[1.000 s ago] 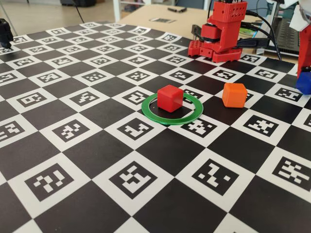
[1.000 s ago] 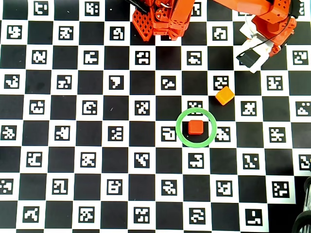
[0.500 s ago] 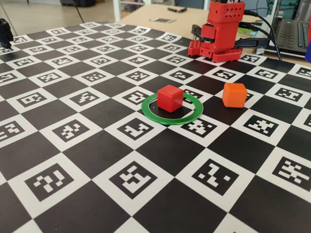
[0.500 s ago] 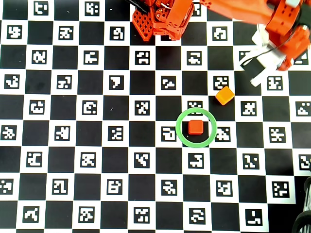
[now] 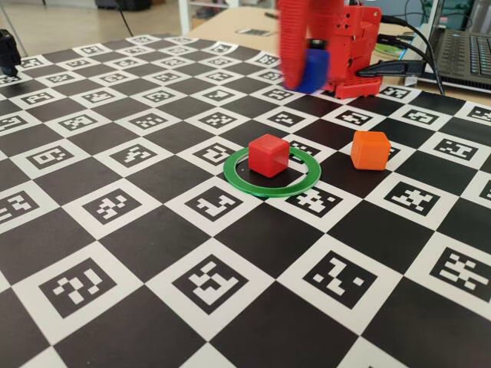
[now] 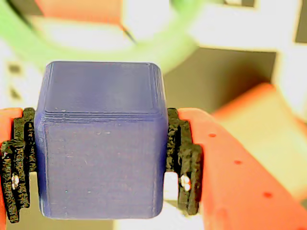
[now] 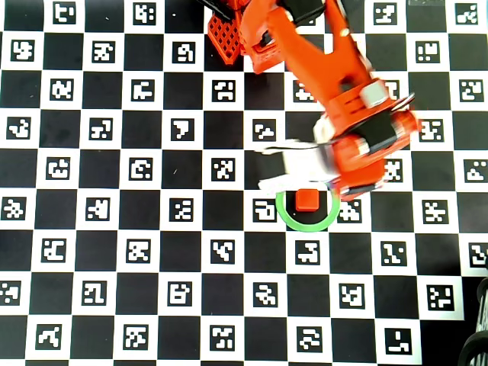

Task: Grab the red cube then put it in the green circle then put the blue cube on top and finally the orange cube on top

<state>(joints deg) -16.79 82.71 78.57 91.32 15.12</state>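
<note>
In the fixed view, the red cube [image 5: 268, 155] sits inside the green circle [image 5: 271, 172], slightly toward its far-left rim. The orange cube [image 5: 370, 149] rests on the board to the right, well clear of the ring. Farther back, the blurred gripper [image 5: 304, 73] carries the blue cube [image 5: 313, 67] above the board.

In the wrist view, the blue cube [image 6: 101, 139] fills the frame, clamped between the black ridged pads [image 6: 182, 165] on two opposite flat faces. It looks rigid, light and matte, so the grip should not slip. A cube has no long axis; its visible top face looks level, its edges square to the jaws.

In the overhead view, the arm [image 7: 335, 99] hides the blue cube and the orange cube; the red cube [image 7: 307, 199] shows just near of the gripper body.
</note>
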